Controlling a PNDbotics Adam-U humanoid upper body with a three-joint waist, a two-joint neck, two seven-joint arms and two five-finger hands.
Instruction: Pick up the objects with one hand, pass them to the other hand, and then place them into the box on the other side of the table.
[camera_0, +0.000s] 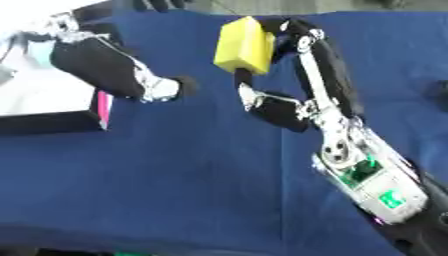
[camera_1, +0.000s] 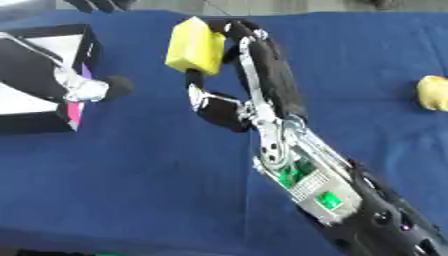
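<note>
While the right hand (camera_0: 284, 35) is curling around the yellow block (camera_0: 243, 45), holding it upright above the tabletop (camera_0: 192, 175), the left hand (camera_0: 171, 89) is moving toward the block from the left, near the box (camera_0: 52, 120); whether its fingers are open I cannot tell.

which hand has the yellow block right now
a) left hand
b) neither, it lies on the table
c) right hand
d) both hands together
c: the right hand has its fingers curled around the yellow block, held up over the blue table, while the left hand is apart near the box.
</note>
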